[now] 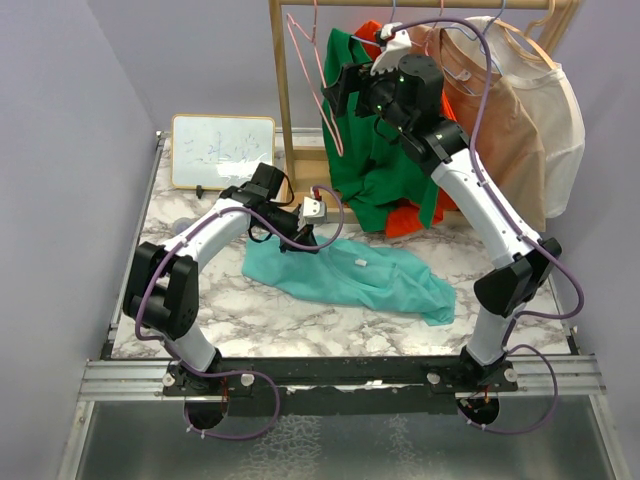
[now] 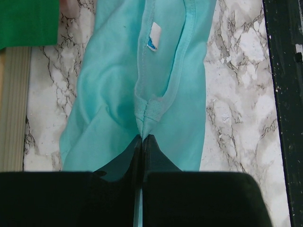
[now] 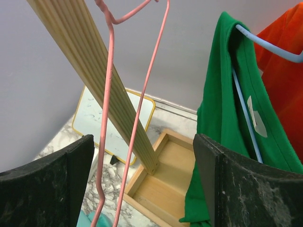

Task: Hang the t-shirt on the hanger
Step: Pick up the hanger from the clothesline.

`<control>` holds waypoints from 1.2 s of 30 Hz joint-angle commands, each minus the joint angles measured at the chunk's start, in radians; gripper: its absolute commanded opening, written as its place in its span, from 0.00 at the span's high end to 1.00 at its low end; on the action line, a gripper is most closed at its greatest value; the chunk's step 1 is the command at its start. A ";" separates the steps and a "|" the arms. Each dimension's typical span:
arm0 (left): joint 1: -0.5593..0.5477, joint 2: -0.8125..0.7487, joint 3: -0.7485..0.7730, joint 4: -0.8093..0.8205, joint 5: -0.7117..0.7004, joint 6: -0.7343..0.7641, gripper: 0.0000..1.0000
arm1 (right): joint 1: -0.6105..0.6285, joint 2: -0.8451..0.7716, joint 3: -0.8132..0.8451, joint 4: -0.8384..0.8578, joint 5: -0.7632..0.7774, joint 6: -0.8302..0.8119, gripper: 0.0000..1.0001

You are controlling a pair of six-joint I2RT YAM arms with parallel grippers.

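Observation:
The teal t-shirt (image 1: 350, 280) lies crumpled on the marble table, its white tag (image 2: 153, 37) showing at the neck. My left gripper (image 1: 305, 240) is low over the shirt's left end. In the left wrist view it (image 2: 142, 137) is shut on the neckline seam of the t-shirt (image 2: 113, 85). The pink wire hanger (image 1: 320, 90) hangs from the wooden rack at the back. My right gripper (image 1: 335, 92) is raised beside it. In the right wrist view it (image 3: 142, 142) is open, with the hanger's wires (image 3: 106, 118) between its fingers, nearer the left one.
The wooden rack post (image 3: 102, 85) and its base tray (image 3: 170, 189) stand behind the hanger. A green shirt (image 1: 370, 150), an orange-red shirt (image 1: 405, 215) and beige shirts (image 1: 510, 120) hang on the rack. A small whiteboard (image 1: 222, 150) leans at the back left.

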 commanded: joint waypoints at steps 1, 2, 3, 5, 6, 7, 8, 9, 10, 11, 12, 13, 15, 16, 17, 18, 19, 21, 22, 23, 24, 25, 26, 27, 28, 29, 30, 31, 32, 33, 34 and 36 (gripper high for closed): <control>-0.002 -0.018 0.002 0.018 0.034 -0.016 1.00 | 0.005 0.000 -0.005 0.062 -0.010 0.017 0.15; -0.002 -0.014 0.003 0.018 0.036 -0.015 1.00 | 0.005 0.005 -0.002 0.064 -0.010 0.016 0.15; -0.002 -0.012 0.006 0.018 0.038 -0.016 1.00 | 0.005 0.014 0.006 0.061 -0.010 0.016 0.15; -0.003 -0.004 0.014 0.017 0.039 -0.016 1.00 | 0.005 0.035 0.025 0.051 -0.012 0.014 0.15; -0.003 -0.002 0.016 0.016 0.040 -0.017 1.00 | 0.006 0.050 0.032 0.050 -0.013 0.014 0.15; -0.003 0.000 0.018 0.015 0.042 -0.018 1.00 | 0.006 0.062 0.040 0.048 -0.015 0.016 0.15; -0.003 0.001 0.018 0.013 0.042 -0.017 1.00 | 0.007 0.076 0.051 0.046 -0.015 0.015 0.15; -0.003 0.002 0.018 0.014 0.043 -0.017 1.00 | 0.010 0.090 0.062 0.043 -0.012 0.013 0.15; -0.003 0.003 0.016 0.014 0.044 -0.016 1.00 | 0.013 0.103 0.075 0.040 -0.008 0.009 0.15; -0.003 0.004 0.011 0.014 0.044 -0.017 1.00 | 0.015 0.115 0.088 0.035 0.000 0.004 0.15; -0.003 0.003 0.009 0.015 0.044 -0.018 1.00 | 0.017 0.125 0.100 0.031 0.006 0.000 0.15; -0.003 0.003 0.006 0.016 0.044 -0.018 1.00 | 0.020 0.135 0.110 0.028 0.017 -0.005 0.15; -0.003 0.005 0.001 0.016 0.047 -0.020 1.00 | 0.025 0.145 0.120 0.026 0.041 -0.018 0.18; -0.003 0.006 -0.002 0.017 0.048 -0.022 1.00 | 0.028 0.147 0.121 0.028 0.056 -0.026 0.23; -0.003 0.005 -0.001 0.015 0.050 -0.023 1.00 | 0.032 0.148 0.121 0.030 0.074 -0.036 0.27; -0.003 0.005 -0.003 0.015 0.054 -0.025 1.00 | 0.037 0.146 0.121 0.034 0.094 -0.048 0.31; -0.003 0.005 -0.003 0.015 0.059 -0.026 1.00 | 0.040 0.144 0.121 0.037 0.112 -0.061 0.34; -0.003 0.008 -0.004 0.015 0.064 -0.029 1.00 | 0.047 0.143 0.124 0.043 0.134 -0.088 0.36; -0.003 0.010 -0.003 0.018 0.067 -0.030 1.00 | 0.049 0.143 0.126 0.043 0.141 -0.097 0.37; -0.003 0.011 -0.003 0.019 0.067 -0.031 1.00 | 0.050 0.143 0.128 0.044 0.144 -0.103 0.39; -0.003 0.013 -0.003 0.022 0.068 -0.034 1.00 | 0.051 0.143 0.128 0.044 0.146 -0.107 0.41; -0.003 0.015 -0.002 0.025 0.068 -0.035 1.00 | 0.052 0.143 0.127 0.043 0.149 -0.110 0.44; -0.003 0.015 -0.002 0.027 0.069 -0.037 1.00 | 0.054 0.143 0.127 0.043 0.148 -0.111 0.47; -0.003 0.017 -0.001 0.028 0.068 -0.039 1.00 | 0.054 0.143 0.127 0.043 0.148 -0.111 0.53; -0.004 0.017 -0.001 0.029 0.069 -0.039 1.00 | 0.055 0.143 0.126 0.043 0.146 -0.114 0.57; -0.003 0.018 0.000 0.030 0.070 -0.040 1.00 | 0.056 0.142 0.125 0.043 0.146 -0.115 0.62; -0.003 0.019 0.000 0.030 0.070 -0.040 1.00 | 0.058 0.140 0.122 0.045 0.148 -0.116 0.68; -0.003 0.020 -0.002 0.030 0.070 -0.040 1.00 | 0.058 0.137 0.118 0.048 0.150 -0.117 0.73; -0.003 0.020 -0.002 0.030 0.071 -0.040 1.00 | 0.058 0.135 0.116 0.049 0.151 -0.119 0.78; -0.003 0.020 -0.004 0.031 0.071 -0.039 1.00 | 0.059 0.133 0.114 0.050 0.153 -0.120 0.84; -0.003 0.020 -0.005 0.031 0.071 -0.040 1.00 | 0.060 0.131 0.111 0.052 0.155 -0.122 0.88; -0.003 0.021 -0.006 0.031 0.072 -0.039 1.00 | 0.060 0.125 0.103 0.057 0.157 -0.125 0.96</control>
